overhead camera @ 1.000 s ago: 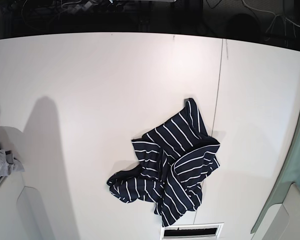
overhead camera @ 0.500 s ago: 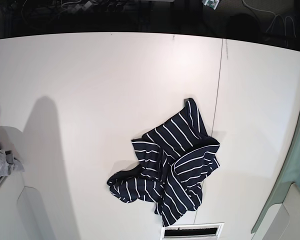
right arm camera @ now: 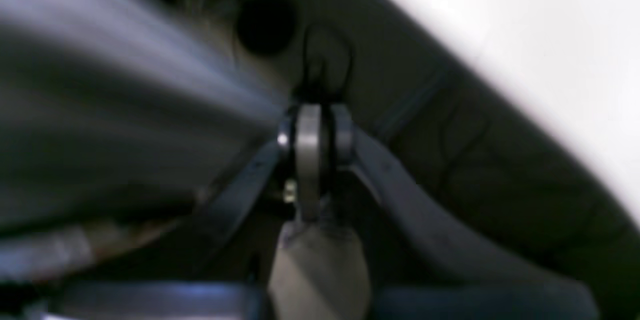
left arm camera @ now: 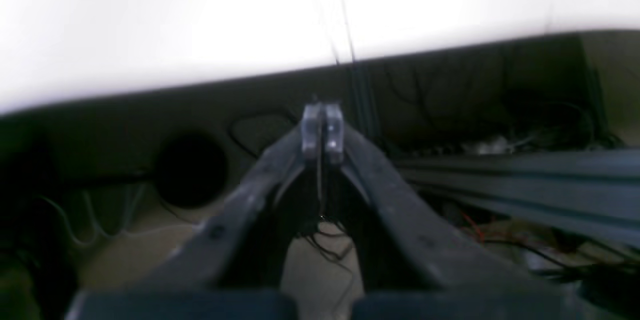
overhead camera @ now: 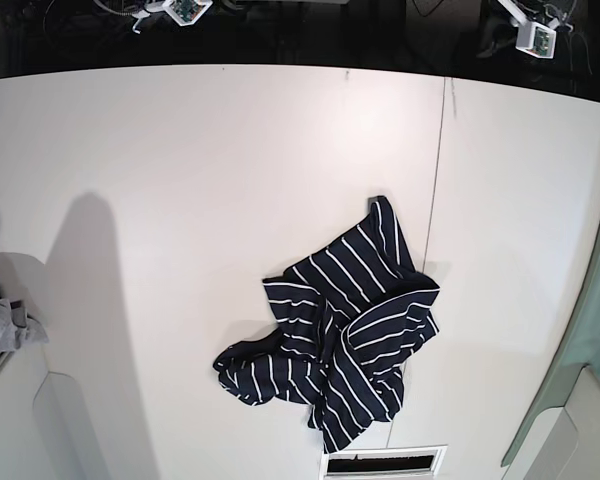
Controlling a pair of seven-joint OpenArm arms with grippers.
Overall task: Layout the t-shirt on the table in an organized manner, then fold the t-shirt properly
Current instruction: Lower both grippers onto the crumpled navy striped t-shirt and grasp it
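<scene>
The t-shirt (overhead camera: 335,340), dark navy with thin white stripes, lies crumpled in a heap on the white table (overhead camera: 200,180), right of centre and near the front edge. Both arms are far from it, beyond the table's far edge. In the base view only the tip of the left arm (overhead camera: 536,36) shows at the top right and the tip of the right arm (overhead camera: 183,8) at the top left. My left gripper (left arm camera: 322,128) is shut and holds nothing. My right gripper (right arm camera: 315,130) is also shut, over the dark space beside the table (right arm camera: 550,35).
A small grey cloth (overhead camera: 0,335) lies at the left edge. A thin dark seam (overhead camera: 435,200) runs down the table past the shirt. A slotted white vent (overhead camera: 385,462) sits at the front edge. Cables and a metal rail (left arm camera: 525,175) lie beyond the table.
The tips of both arms have come into the base view at the top edge. The t-shirt has not moved.
</scene>
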